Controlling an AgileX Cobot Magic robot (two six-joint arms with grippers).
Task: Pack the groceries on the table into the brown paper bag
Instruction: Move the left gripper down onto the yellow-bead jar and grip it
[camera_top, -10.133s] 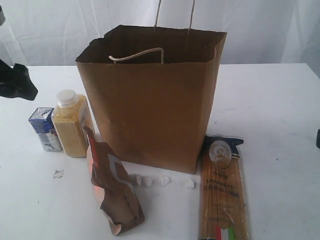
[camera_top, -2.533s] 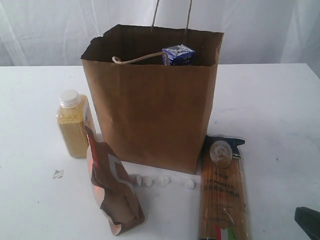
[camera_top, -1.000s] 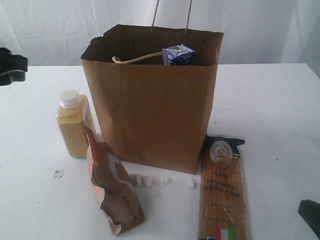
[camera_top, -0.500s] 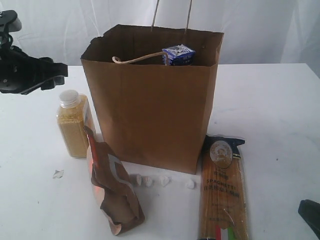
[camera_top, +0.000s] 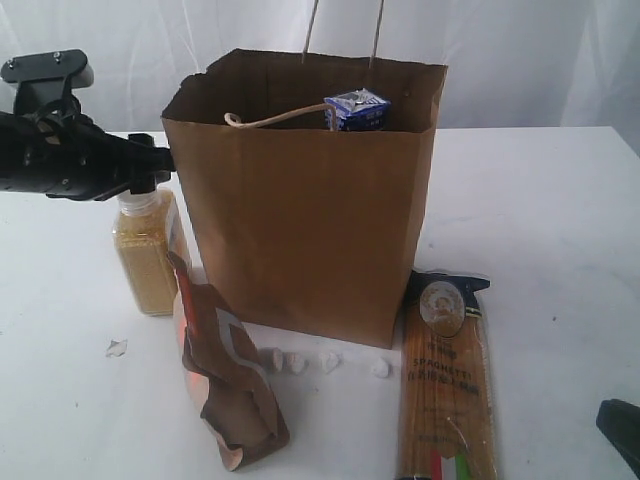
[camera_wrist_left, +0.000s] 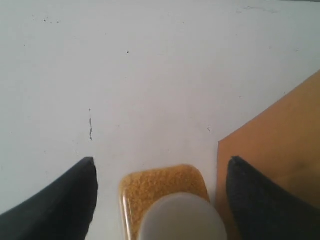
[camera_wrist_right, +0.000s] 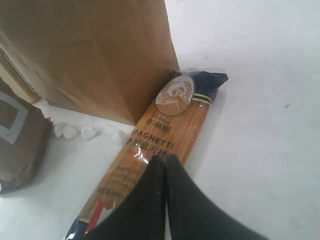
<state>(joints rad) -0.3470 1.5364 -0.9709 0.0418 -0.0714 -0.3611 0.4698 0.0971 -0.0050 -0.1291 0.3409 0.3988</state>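
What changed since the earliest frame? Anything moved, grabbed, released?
The small blue-white carton went from the table beside the yellow-filled bottle into the brown paper bag, its top showing at the rim. The left gripper has swung in from the left and now straddles the bottle, fingers open, not gripping yet. Bottle, foil pouch and spaghetti packet unmoved; right gripper shut.

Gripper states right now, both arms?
Left gripper: open, jaws either side of the yellow-filled bottle, not gripping it.
Right gripper: shut, holding nothing.
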